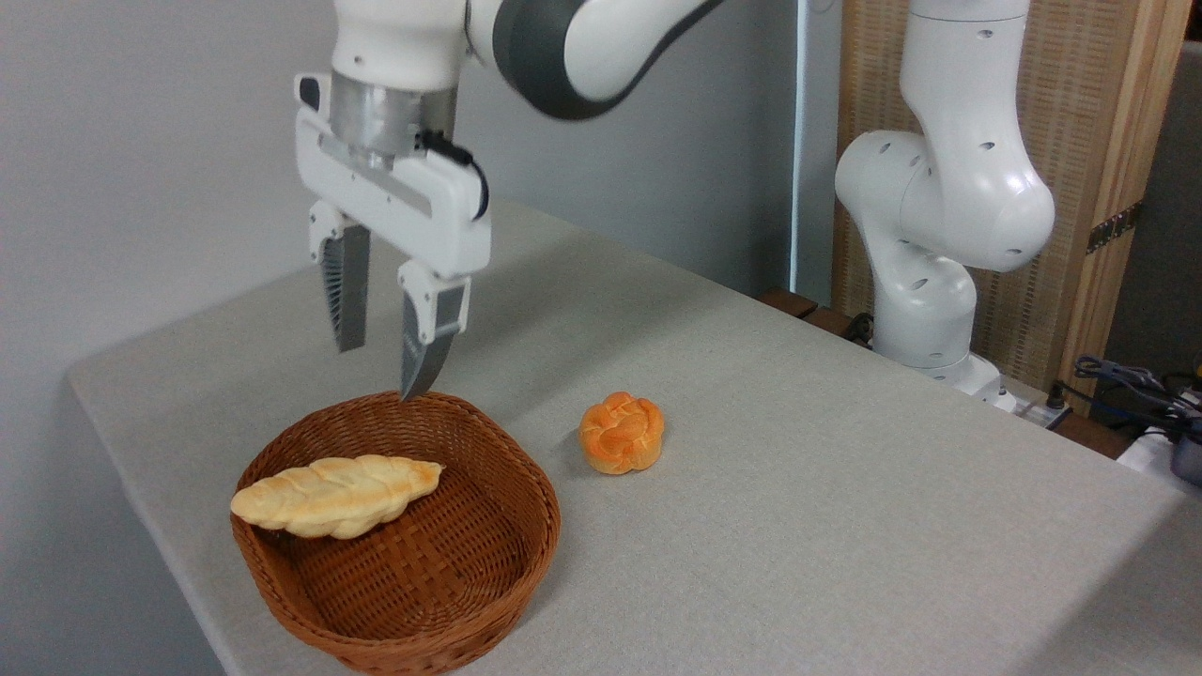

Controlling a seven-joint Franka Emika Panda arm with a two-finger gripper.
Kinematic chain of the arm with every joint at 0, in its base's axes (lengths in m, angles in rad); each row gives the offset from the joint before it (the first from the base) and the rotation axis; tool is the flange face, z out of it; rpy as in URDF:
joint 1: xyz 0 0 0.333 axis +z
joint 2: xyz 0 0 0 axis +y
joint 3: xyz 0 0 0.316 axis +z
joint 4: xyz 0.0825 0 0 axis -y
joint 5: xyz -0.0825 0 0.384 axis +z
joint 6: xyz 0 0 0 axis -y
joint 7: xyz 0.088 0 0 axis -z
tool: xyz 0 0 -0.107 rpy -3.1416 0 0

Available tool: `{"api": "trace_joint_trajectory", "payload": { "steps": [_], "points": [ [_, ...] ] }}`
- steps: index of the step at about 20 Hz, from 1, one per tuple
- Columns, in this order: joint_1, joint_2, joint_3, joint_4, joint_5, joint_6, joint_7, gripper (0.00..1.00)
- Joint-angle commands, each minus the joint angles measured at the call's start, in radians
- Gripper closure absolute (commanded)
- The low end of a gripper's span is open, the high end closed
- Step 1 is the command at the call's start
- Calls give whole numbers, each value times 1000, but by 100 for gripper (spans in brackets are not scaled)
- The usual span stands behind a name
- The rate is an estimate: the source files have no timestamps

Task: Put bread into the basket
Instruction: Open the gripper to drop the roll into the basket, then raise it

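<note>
The gripper [383, 361] hung above the far rim of the basket [512, 554], its two grey fingers [344, 291] spread apart with nothing between them, pointing down and tilted slightly toward the lower right. How the nearer fingertip stood to the basket's far rim, and whether it touched the wicker, could not be told. The bread [333, 495] lay in the basket, on the left side, its long axis running from lower left to upper right; its left end rested on or just over the left rim, and its right tip pointed toward the middle of the basket. It sat tilted against the inner wall rather than flat on the woven floor, most of which was bare to the right of the loaf. The basket stood near the front left corner of the grey table [845, 488], close to the table's left edge. A small round orange bun [621, 432] sat on the table to the right of the basket, near it but not touching. The white arm [601, 38] reached in from the top of the picture, and its white base column [939, 207] stood at the table's far right edge in front of a wooden panel [1108, 141]. Some cables [1127, 380] lay beyond the right edge.
</note>
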Motion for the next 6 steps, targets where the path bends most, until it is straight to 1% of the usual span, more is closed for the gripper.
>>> {"api": "trace_joint_trajectory", "payload": {
  "steps": [1, 3, 6],
  "points": [
    [-9, -2, 34, 54, 37, -197, 2, 0],
    [-9, -2, 35, 54, 39, -231, 30, 0],
    [-9, -2, 40, 54, 37, -228, 42, 0]
  ]
}}
